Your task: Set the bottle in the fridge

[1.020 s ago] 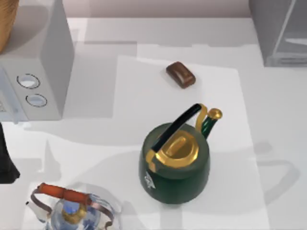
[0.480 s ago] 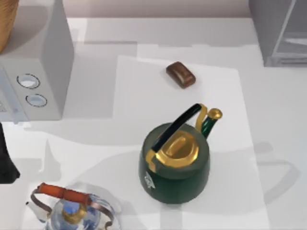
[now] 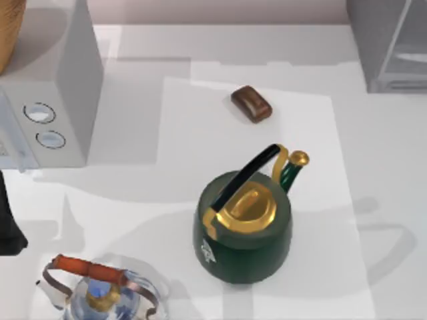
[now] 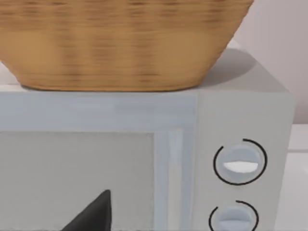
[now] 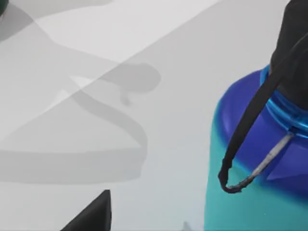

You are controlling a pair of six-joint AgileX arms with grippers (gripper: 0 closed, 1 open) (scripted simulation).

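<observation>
The bottle (image 5: 260,159) is standing on the table close beside the right gripper, not yet gripped; whether its fingers are parted I cannot tell. The fridge (image 3: 390,43) is waiting, so everything remains.

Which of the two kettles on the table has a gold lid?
The dark green kettle near the table's middle; the other, a clear glass kettle at the front left, has an orange handle instead.
</observation>
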